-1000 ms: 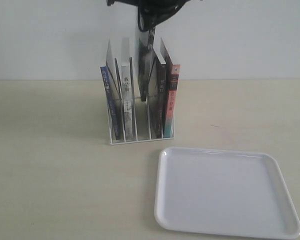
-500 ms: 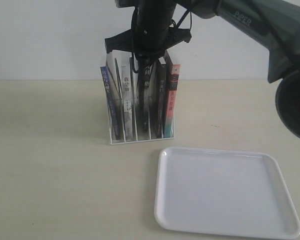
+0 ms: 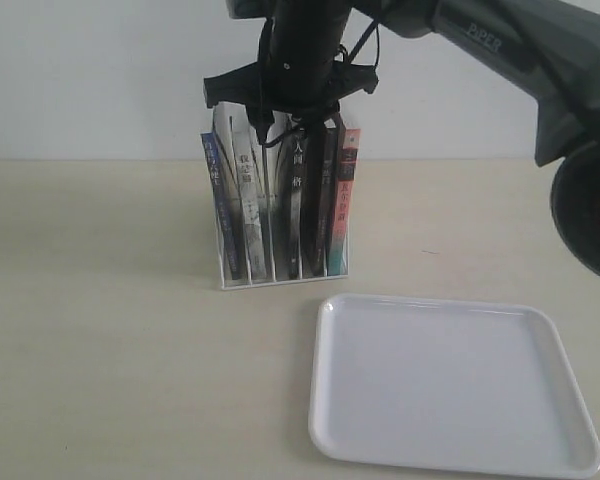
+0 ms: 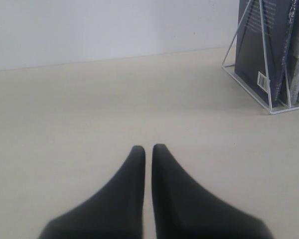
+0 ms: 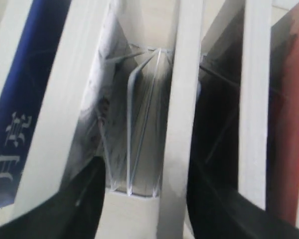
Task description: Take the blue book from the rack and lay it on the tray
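**Q.** Where did the blue book [image 3: 210,190] stand at this moment?

**A.** It stood upright in the end slot of the rack [image 3: 280,281], at the left of the exterior view, with its blue spine facing the camera. Nothing touched it. The tray [image 3: 450,395] lay bare on the table [image 3: 100,350], near the rack and in front of it.

**Q.** What had just changed?

**A.** A second earlier the right gripper [image 3: 295,112] held the black-spined book [image 3: 293,195] raised above the rack. That book had now gone back down into a middle slot, level with its neighbours. The gripper had come down with it and let go. In the right wrist view its fingers [image 5: 79,199] were spread wide, straddling the book tops and pinching nothing.

**Q.** And the left gripper [image 4: 148,149]?

**A.** Its tips were pressed almost together and held nothing. It hung low over the table, well apart from the rack.

**Q.** What did this mean for the task?

**A.** Judged from the layout, no step was yet done. The book lifted and returned was not the wanted one. The right gripper hovered over the middle slots, so it probably needed to shift toward the end slot. The grey-white-spined book [image 3: 248,200] stood close beside the blue one, so a careless grip risked catching both.
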{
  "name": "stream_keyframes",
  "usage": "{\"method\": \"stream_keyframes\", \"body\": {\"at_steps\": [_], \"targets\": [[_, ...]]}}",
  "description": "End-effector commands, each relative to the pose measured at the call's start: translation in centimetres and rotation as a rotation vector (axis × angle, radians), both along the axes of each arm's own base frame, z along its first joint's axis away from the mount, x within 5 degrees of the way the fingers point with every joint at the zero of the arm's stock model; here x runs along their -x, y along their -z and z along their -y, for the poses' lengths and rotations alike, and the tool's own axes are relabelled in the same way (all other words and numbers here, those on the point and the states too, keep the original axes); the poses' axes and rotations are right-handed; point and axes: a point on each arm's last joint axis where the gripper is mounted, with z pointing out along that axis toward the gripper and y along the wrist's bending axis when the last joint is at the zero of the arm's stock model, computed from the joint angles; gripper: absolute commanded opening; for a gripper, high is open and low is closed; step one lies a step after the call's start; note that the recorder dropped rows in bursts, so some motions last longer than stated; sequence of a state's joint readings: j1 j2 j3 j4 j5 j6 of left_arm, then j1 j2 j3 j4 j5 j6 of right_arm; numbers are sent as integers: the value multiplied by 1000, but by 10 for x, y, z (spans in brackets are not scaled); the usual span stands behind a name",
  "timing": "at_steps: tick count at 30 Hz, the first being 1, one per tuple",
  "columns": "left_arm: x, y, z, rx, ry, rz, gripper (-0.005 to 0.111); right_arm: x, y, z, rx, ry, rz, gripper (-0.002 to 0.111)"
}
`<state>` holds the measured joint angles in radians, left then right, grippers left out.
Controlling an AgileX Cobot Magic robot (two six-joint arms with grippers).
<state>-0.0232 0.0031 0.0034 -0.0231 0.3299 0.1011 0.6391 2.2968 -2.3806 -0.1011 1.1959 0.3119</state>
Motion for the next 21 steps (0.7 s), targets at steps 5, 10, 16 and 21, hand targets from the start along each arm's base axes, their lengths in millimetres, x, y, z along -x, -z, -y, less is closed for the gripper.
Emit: {"method": "stream_keyframes", "body": {"at_steps": [5,10,16,21], "targets": [[0,-3,0,-1,-1,22,5,24,-77,16,-130,-15,139,47],[0,-3,0,-1,-1,22,5,38,-89,3,-257,-113,112,47],[0,-3,0,-1,-1,22,5,55,-90,-23,-275,-189,148,35],[0,-3,0,-1,-1,22,5,58,-82,-35,-265,-209,146,36]]}}
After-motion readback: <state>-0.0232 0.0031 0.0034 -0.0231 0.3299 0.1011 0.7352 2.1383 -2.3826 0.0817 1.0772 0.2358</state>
